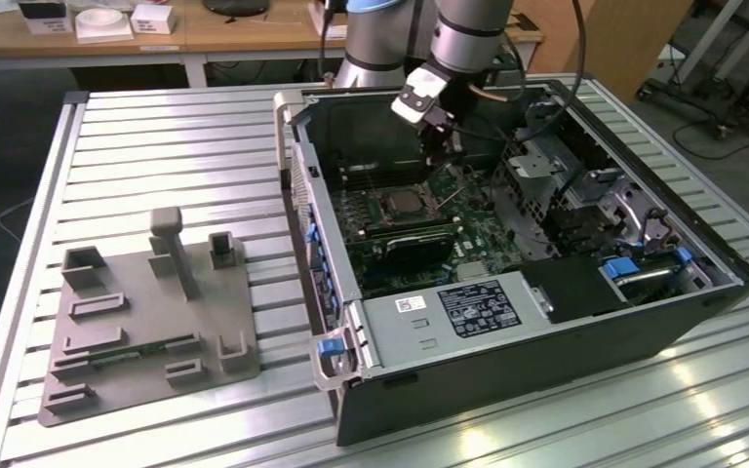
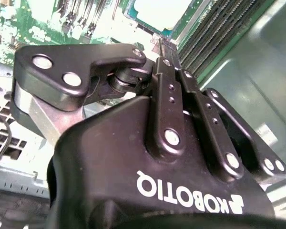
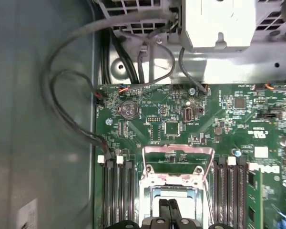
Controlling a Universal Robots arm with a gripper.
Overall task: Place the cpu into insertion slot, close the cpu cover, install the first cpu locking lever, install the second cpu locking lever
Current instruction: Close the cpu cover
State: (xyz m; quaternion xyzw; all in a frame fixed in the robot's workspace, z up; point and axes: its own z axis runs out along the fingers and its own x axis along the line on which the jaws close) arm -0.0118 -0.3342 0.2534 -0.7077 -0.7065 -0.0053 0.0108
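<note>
silvery cpu (image 2: 158, 11) seems light, fragile; we'd grip its edges; gripper (image 3: 168, 205) jaws pressed together, holding nothing visible.

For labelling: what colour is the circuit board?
Green circuit board, clearest in first wrist view.

The open computer case (image 1: 505, 292) lies on the tabletop (image 1: 153, 146), toward the exterior view's right. A fixture block (image 1: 140, 322) sits beside it on the exterior view's left. Inside the case, the insertion slot (image 3: 174, 191) lies on the motherboard (image 3: 171, 114) between two banks of memory slots (image 3: 117, 191). The cpu cover (image 3: 178, 150) is raised at one edge, and the tool (image 3: 169, 204) is directly over the slot.
</note>
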